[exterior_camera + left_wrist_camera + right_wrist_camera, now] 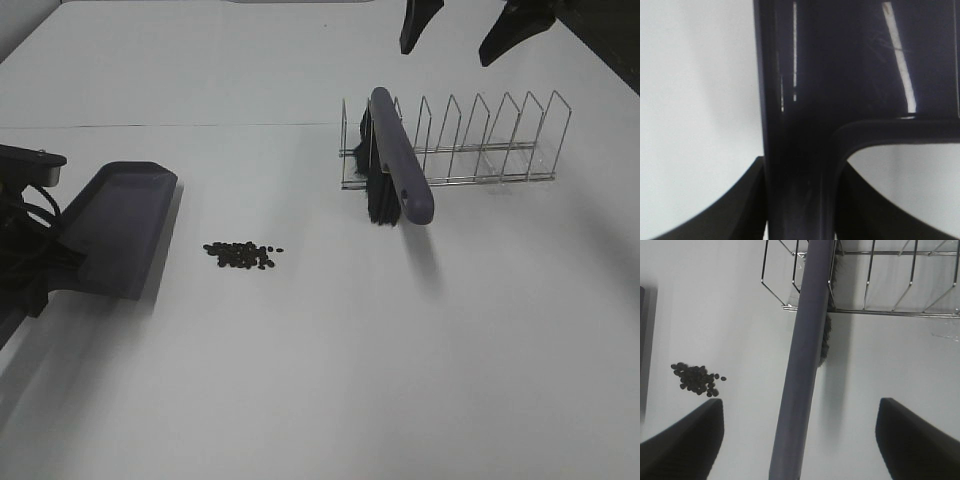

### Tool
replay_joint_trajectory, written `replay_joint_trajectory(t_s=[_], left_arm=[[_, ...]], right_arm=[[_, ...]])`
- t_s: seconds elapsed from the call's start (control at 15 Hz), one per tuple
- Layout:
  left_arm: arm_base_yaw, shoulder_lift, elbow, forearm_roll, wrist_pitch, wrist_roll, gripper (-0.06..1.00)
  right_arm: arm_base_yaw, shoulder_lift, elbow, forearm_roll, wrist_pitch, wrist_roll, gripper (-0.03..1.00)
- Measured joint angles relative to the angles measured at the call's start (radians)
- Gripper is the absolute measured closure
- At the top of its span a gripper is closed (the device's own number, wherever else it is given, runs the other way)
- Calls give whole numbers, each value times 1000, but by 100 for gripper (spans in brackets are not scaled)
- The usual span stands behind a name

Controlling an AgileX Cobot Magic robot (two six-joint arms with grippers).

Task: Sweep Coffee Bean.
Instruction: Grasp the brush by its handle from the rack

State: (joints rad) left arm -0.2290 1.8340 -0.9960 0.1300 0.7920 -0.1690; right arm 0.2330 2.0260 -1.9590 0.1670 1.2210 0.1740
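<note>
The coffee beans (243, 255) lie in a small, tight cluster on the white worktop (300, 400), a few loose ones trailing off its right side. They sit near the dustpan (118, 228) but clear of it, just off its long right edge in the high view.

The left gripper (800, 210) is clamped on the dustpan's handle: in its wrist view a dark finger presses against each side of the handle. The dustpan rests on the worktop at the left, so the beans lie to the right of this gripper, with the pan's body between them.

The right gripper (465, 28) hangs high over the far side of the worktop with its fingers spread wide and nothing between them. It is above the wire rack (480, 140), where the brush (400, 160) leans in the leftmost slot, bristles down. In the right wrist view the brush handle runs through the gap between the fingers, while the beans lie outside that gap, beyond one finger and well apart from the gripper.
</note>
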Motion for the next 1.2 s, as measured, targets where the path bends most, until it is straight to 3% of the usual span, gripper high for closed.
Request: replay_joint_trajectory(t_s=[0.6, 1.2], left_arm=[[0, 0, 0, -5, 10, 0, 61], [0, 0, 0, -19, 10, 0, 61]], right_arm=[[1, 330, -227, 18, -1, -1, 27], [28, 430, -244, -14, -1, -8, 27]])
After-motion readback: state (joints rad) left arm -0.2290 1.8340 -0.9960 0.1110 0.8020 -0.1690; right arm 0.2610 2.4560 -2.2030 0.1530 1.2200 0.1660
